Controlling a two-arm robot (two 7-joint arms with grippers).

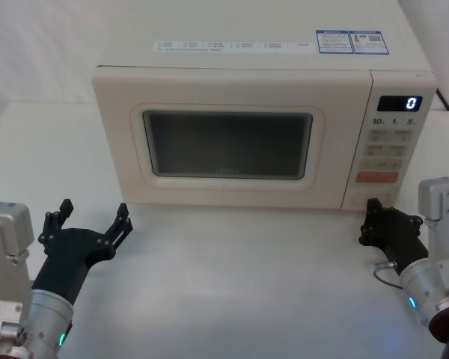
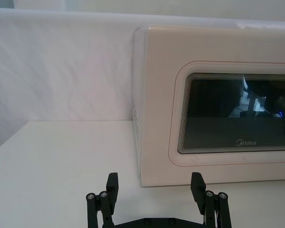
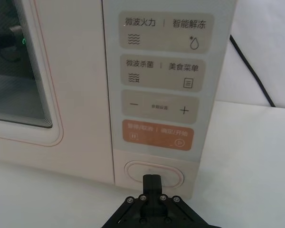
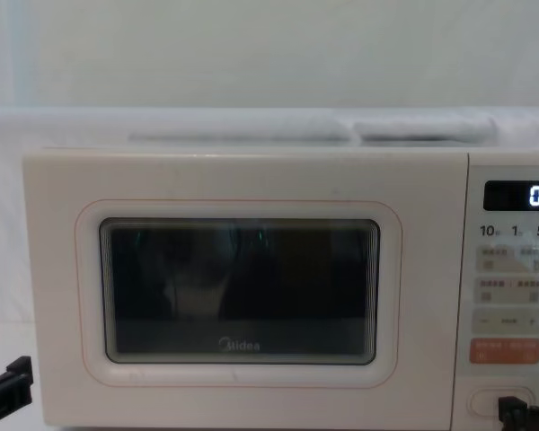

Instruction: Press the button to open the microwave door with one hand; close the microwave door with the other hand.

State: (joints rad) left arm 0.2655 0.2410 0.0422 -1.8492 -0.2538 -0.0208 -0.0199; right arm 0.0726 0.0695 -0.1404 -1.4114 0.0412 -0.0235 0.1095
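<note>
Button (image 3: 154, 175) sits at the bottom of the microwave's control panel (image 3: 162, 85), right under the orange key (image 3: 155, 135), w/ its long axis running sideways across the panel. Right gripper (image 3: 153, 179) is dead ahead of it, fingers pinched together into one tip that's at the button's face; touching or just shy, can't say for sure. So the press looks like a straight push fwd into the panel, no sideways correction needed, and the right arm is clearly the nearer one. Microwave door (image 1: 228, 134) is to the left of the panel, flush shut, not popped yet. Left gripper (image 1: 89, 222) hovers over the table (image 1: 232, 284) in front of the door's left corner, fingers spread wide, holding nothing. It's apart from the door, prob. the one to close it later.
</note>
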